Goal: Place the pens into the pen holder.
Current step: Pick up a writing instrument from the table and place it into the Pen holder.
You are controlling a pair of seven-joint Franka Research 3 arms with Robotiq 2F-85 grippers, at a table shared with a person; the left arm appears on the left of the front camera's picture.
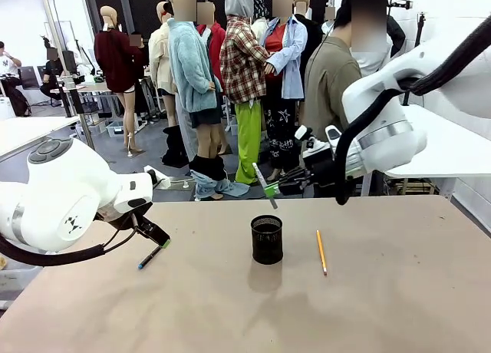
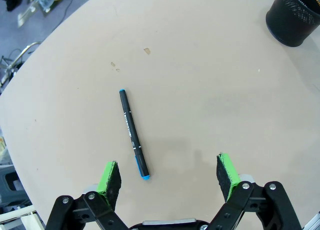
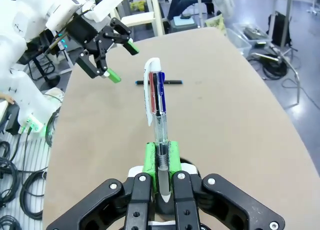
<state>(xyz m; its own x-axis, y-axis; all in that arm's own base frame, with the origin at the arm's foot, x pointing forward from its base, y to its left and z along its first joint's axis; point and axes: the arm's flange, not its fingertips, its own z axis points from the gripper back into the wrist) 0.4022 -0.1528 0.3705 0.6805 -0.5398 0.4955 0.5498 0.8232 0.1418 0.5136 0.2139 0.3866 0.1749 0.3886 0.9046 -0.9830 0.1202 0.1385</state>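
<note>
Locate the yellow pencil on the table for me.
In the front view the yellow pencil lies flat on the table, on the robot's right of the pen holder and not touching it.

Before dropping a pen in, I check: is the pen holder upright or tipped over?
Upright: the pen holder stands on its base on the table, its open mouth facing up.

The tan table [image 1: 383,291] bears a mesh pen holder [image 1: 267,239], a yellow pencil [image 1: 321,252] and a blue-tipped pen [image 1: 150,256].

grey floor [image 1: 150,149], white side table [image 1: 29,130], tan tabletop [image 1: 399,299]
</note>
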